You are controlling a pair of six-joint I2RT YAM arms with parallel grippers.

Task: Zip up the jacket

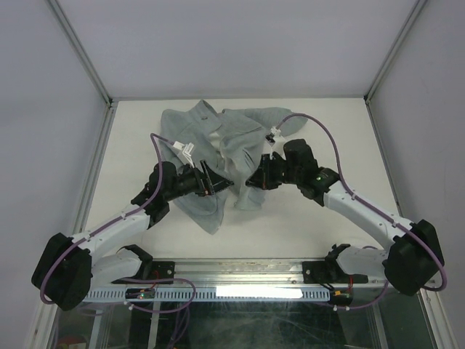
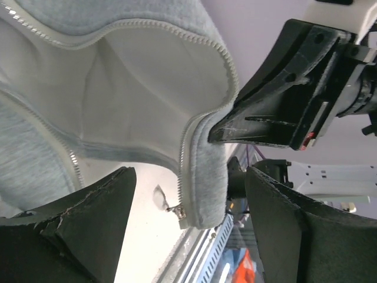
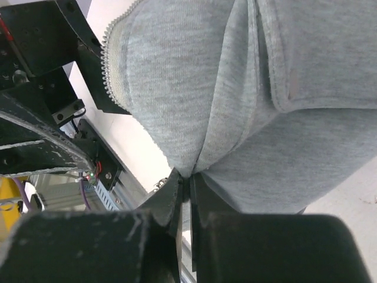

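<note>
Right end effector [image 3: 188, 180] pinches jacket [image 3: 235, 88]; left end effector [image 2: 189, 171] gapes.

No writing, brand, number or sign can be read in any view. The white tags [image 1: 187, 152] on the left arm's purple cable [image 1: 154, 139], and the similar tag [image 1: 275, 134] on the right arm's cable, are too small to show any print
</note>
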